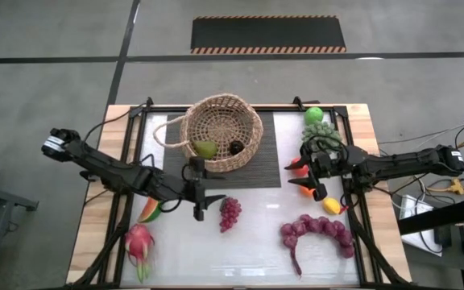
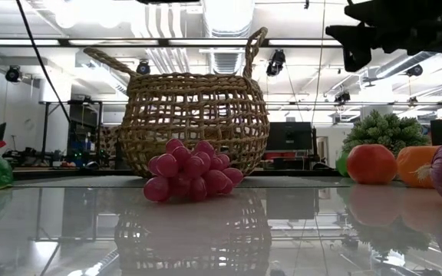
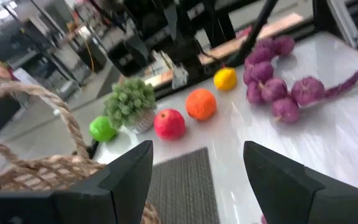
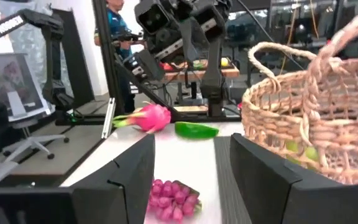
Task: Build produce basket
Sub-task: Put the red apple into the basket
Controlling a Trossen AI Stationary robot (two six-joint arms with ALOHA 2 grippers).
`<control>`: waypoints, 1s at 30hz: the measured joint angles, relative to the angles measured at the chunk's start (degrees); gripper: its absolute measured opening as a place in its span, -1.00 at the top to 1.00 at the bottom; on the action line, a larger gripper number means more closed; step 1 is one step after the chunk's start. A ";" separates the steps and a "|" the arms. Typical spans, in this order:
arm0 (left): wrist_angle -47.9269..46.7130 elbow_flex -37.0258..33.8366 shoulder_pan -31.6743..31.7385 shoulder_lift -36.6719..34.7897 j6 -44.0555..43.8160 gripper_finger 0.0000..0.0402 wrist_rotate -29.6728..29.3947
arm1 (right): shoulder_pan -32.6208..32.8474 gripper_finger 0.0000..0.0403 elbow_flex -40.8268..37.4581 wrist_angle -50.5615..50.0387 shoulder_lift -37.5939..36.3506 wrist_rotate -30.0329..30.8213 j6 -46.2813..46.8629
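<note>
- Basket (image 1: pixel 222 133) sits at the far middle of the desk (image 1: pixel 256 242) on a dark ribbed mat (image 1: pixel 268 157); in the high view it already holds a green pear-like fruit (image 1: pixel 206 149) and a dark round fruit (image 1: pixel 236 147)
- Most of the produce is not yet in; a small grape bunch (image 1: pixel 229 213) lies just in front of the mat, a long purple bunch (image 1: pixel 316 231) toward the near right, a dragon fruit (image 1: pixel 138 242) and a watermelon slice (image 1: pixel 149 211) on the near left
- By the right edge lie a green apple (image 1: pixel 313 115), a red apple (image 3: pixel 169 123), an orange (image 3: pixel 201 103) and a lemon (image 1: pixel 331 205), with a spiky leafy clump (image 1: pixel 321 133) among them
- The left tool (image 1: pixel 199 193) hangs just in front of the basket, fingers apart with nothing between them; the small grape bunch is near it
- The right tool (image 1: pixel 312 173) hovers over the right-hand fruits, jaws part open and empty as its wrist view shows
- The step in hand looks like choosing the next piece; the filling seems only begun
- The next move likely calls for the right tool to drop around the orange or red apple, close, then carry it over the rim; the left would need a short reach to the grapes; the two arms must keep clear of one another above the basket
</note>
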 joint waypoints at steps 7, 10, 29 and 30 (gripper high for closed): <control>10.53 -6.43 0.00 -6.74 6.40 -0.16 0.00 | -0.01 0.03 0.02 -0.30 0.44 0.72 3.11; 16.15 -9.81 0.02 -9.29 8.83 -0.16 0.00 | -0.01 0.03 0.02 -1.00 0.48 1.69 4.00; 37.59 -25.28 0.42 -19.32 18.86 -0.16 -0.19 | 1.39 0.04 23.33 -34.27 12.96 3.72 4.76; 37.59 -25.53 0.42 -19.66 18.86 -0.16 -0.17 | 1.39 0.04 25.56 -39.64 13.35 5.04 6.45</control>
